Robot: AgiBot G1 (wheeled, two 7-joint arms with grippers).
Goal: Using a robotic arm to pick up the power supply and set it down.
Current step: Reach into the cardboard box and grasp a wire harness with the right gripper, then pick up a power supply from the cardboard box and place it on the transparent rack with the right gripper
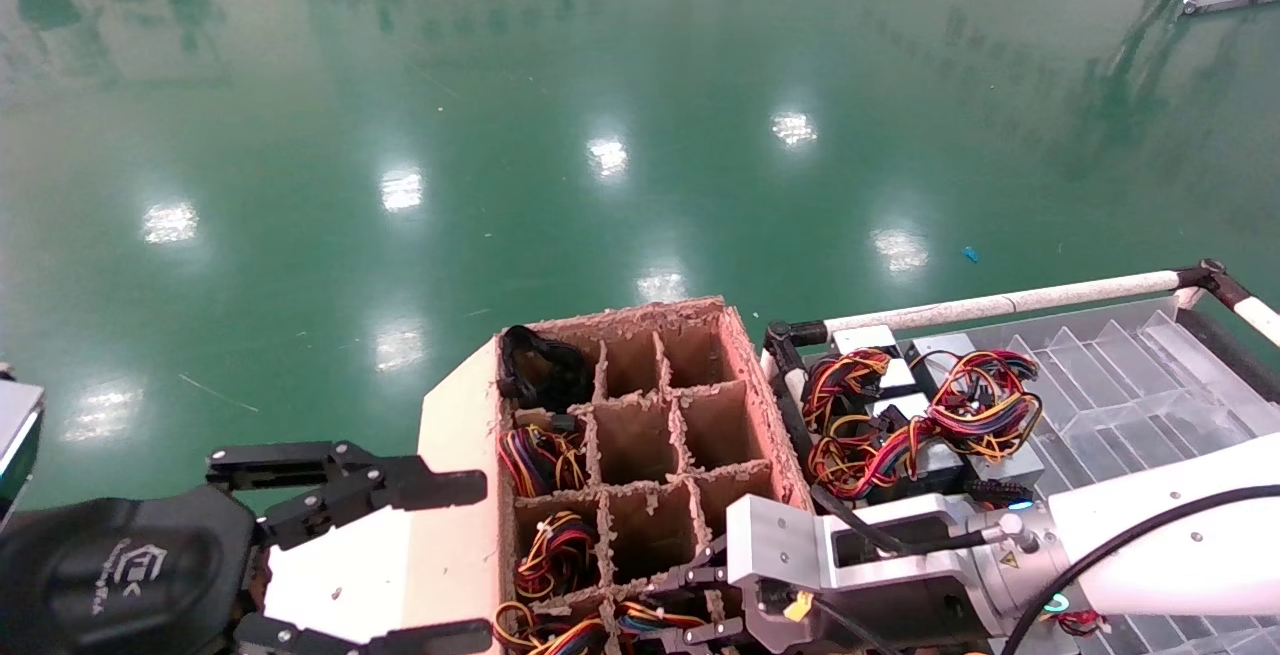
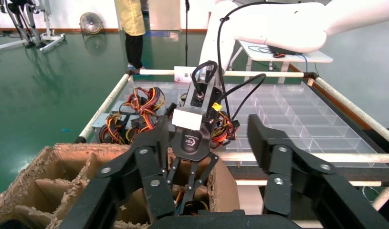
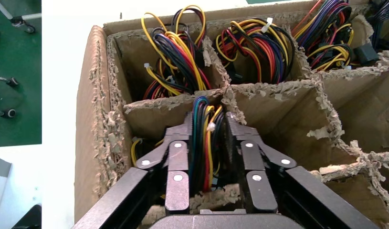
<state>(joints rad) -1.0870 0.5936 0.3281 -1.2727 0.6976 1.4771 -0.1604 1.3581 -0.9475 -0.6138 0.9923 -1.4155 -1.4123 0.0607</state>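
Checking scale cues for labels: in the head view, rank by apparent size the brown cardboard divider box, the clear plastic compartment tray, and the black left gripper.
1. Brown cardboard divider box and clear plastic compartment tray: look alike in spread; the tray is partly cropped and hidden by the white right arm, so unranked.
2. Black left gripper: smallest, though nearest the camera.

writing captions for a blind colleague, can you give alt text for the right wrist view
The right claw is closing around a bundle of red, yellow, blue and black wires inside a compartment of a torn cardboard divider box. Three compartments beyond hold similar wire bundles.
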